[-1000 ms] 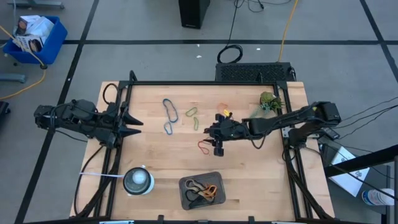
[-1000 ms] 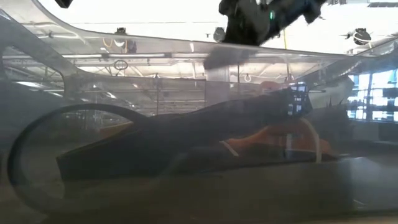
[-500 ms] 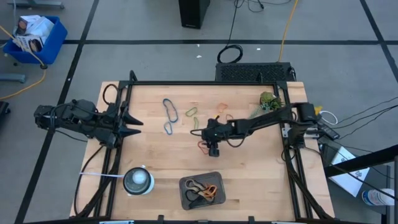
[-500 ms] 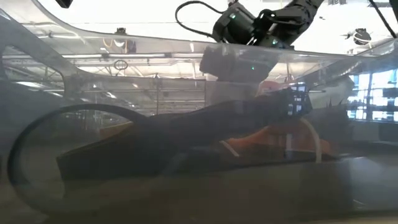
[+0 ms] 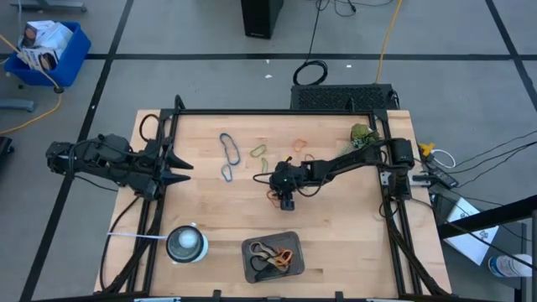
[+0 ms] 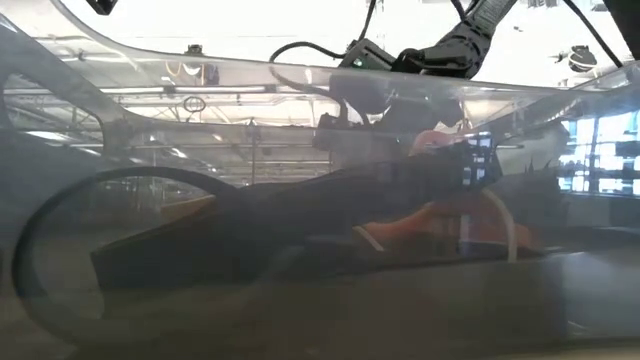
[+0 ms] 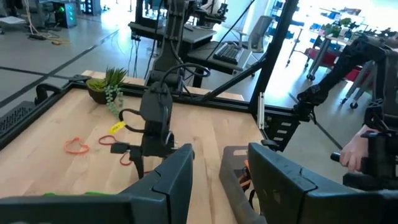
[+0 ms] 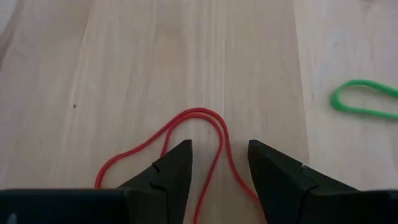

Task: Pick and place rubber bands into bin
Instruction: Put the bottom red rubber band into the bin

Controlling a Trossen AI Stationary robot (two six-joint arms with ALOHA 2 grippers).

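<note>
right pincer open, lowered, left pincer parked

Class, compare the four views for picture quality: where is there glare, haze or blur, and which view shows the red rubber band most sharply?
Low view: hazy, with ceiling glare, as if shot through a clear wall. High view: evenly lit, red rubber band tiny. Left wrist view: bright windows behind, own fingers soft. Right wrist view: sharpest, the band lying between the open right gripper fingers.

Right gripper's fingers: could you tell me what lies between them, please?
A strand of the thin red rubber band on bare wood, in the right wrist view; the open right gripper straddles it.
</note>
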